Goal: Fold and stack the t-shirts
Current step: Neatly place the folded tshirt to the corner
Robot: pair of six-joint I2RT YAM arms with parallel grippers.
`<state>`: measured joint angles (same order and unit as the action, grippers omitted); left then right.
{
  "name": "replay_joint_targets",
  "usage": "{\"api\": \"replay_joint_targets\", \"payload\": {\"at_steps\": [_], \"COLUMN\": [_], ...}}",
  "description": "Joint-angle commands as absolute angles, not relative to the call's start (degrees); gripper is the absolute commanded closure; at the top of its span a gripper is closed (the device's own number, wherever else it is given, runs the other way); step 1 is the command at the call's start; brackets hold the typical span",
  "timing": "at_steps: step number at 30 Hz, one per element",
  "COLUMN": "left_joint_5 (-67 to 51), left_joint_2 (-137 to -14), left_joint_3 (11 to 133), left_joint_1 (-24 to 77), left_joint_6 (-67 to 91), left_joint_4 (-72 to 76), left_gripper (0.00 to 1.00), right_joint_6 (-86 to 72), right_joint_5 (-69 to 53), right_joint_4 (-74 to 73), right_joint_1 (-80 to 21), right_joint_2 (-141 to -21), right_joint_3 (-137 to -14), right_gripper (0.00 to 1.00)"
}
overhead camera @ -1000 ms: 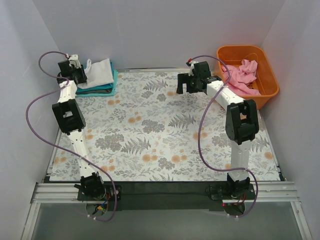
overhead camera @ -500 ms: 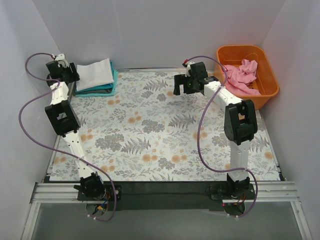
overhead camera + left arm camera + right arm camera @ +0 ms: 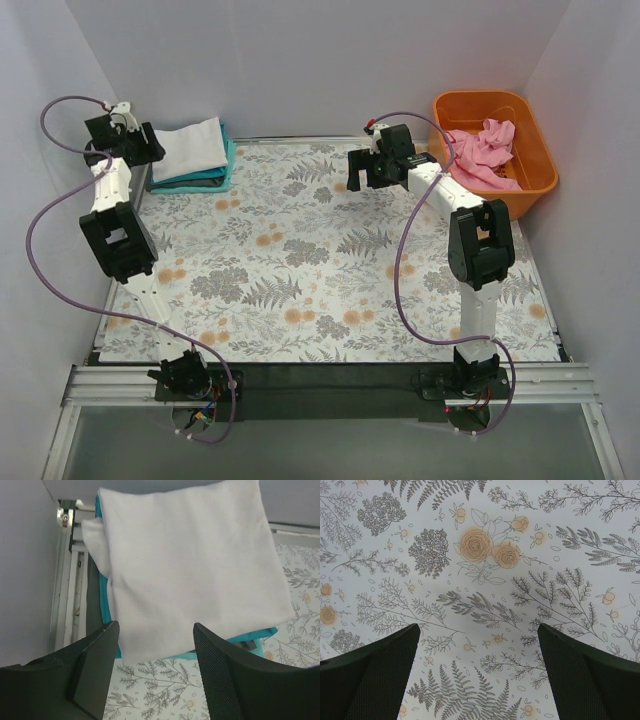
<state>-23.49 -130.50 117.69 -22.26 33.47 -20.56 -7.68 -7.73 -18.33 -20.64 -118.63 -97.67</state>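
**fernhead:** What's the surface and room like?

**yam_tinkerer:** The worktop [image 3: 300, 330] has a pale sheet on it, printed with grey ferns and orange roses. Plain pale walls [image 3: 300, 60] box it in on three sides, and there's a metal rail [image 3: 80, 385] along the near edge.

**fernhead:** And the shirts?

**yam_tinkerer:** The folded white cloth t-shirt [image 3: 192, 148] lies on top of the folded teal cloth t-shirt [image 3: 215, 183]. That stack is just beside the left gripper [image 3: 148, 150], on its right, not touching. The crumpled pink cloth t-shirt [image 3: 485, 145] sits in the orange plastic tub [image 3: 540, 160], off to the right of the right gripper [image 3: 363, 180].

**fernhead:** Is either one holding anything?

**yam_tinkerer:** Nope. The left gripper's fingers are parted and empty. The right gripper's are spread wide above the bare print.

**fernhead:** Do the wrist cams add much?

**yam_tinkerer:** The left wrist view shows teal peeking out along the white shirt's left and near edges, plus a loose white flap at the left. The right wrist view is just ferns and roses. The tub and the pink shirt show only from the top.
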Motion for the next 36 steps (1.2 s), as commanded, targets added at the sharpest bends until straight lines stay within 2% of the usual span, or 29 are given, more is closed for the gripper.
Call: {"api": "replay_joint_targets", "payload": {"at_steps": [1, 7, 14, 24, 27, 28, 29, 30, 33, 36], "left_joint_5": [-21.63, -17.14, -14.77, -14.41, -14.94, -14.94, -14.94, -14.42, -13.19, -10.64], "left_joint_2": [-128.06, -129.11, -131.57, -133.50, -134.03, -134.03, -134.12, -134.12, -133.95, -133.51], "left_joint_3": [116.64, 115.84, 117.59, 118.30, 118.83, 119.18, 119.44, 119.62, 120.49, 121.64], "left_joint_1": [-21.97, -21.97, -21.97, -22.06, -22.06, -22.06, -22.06, -22.15, -22.24, -22.76], "left_joint_6": [33.75, 33.40, 33.22, 34.45, 35.15, 35.24, 35.42, 35.51, 35.25, 34.28], "left_joint_4": [-26.10, -27.51, -29.44, -29.88, -29.27, -29.18, -28.92, -28.83, -28.56, -28.30], "left_gripper": [0.43, 0.45, 0.56, 0.60, 0.73, 0.79, 0.90, 0.94, 1.00, 1.00], "right_joint_6": [-7.12, -6.94, -7.12, -7.21, -7.12, -7.12, -7.12, -7.12, -7.21, -7.12], "right_joint_5": [-8.26, -7.73, -7.30, -7.29, -7.29, -7.21, -7.21, -7.21, -7.21, -7.21], "right_joint_4": [-18.19, -18.37, -18.37, -18.46, -18.54, -18.54, -18.54, -18.63, -18.63, -18.63], "right_joint_1": [-20.74, -20.74, -20.74, -20.74, -20.74, -20.74, -20.74, -20.74, -20.74, -20.65], "right_joint_2": [-117.51, -117.42, -117.51, -117.95, -117.95, -117.95, -117.95, -117.95, -117.95, -117.95], "right_joint_3": [-98.97, -98.96, -98.96, -99.40, -99.49, -99.49, -99.49, -99.49, -99.58, -99.58], "right_gripper": [0.10, 0.10, 0.11, 0.11, 0.11, 0.11, 0.11, 0.11, 0.11, 0.11]}}
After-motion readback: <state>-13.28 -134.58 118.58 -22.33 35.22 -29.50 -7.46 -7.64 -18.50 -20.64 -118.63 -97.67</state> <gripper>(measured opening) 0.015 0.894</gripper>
